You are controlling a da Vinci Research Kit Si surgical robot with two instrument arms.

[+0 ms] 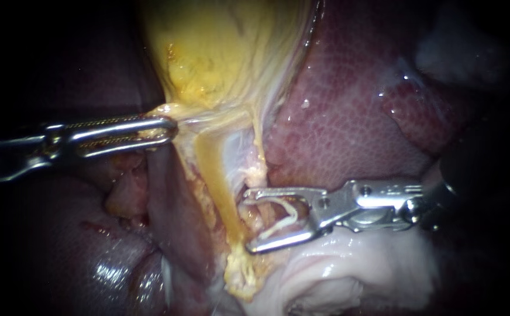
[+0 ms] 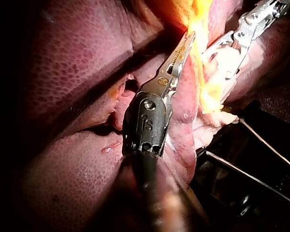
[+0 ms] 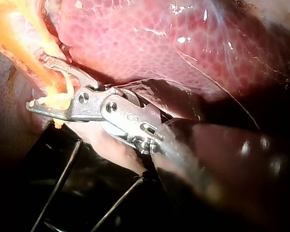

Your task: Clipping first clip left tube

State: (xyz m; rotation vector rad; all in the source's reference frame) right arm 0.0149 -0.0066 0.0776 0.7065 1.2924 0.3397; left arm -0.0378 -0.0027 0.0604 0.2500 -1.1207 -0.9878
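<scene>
While the left instrument (image 1: 170, 130) has its jaws clamped on the gallbladder's (image 1: 220, 52) bottom edge, the right instrument (image 1: 248, 221) sits with jaws gaping wide, a whitish clip (image 1: 287, 215) in the gap. Left tube (image 1: 217, 181), the yellowish band running down from the gallbladder, is right at those jaw tips.

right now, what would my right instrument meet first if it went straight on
Probably the yellow left tube, just ahead of the right instrument, whose jaws are open. Their tips look almost at it, though depth is unclear.
</scene>
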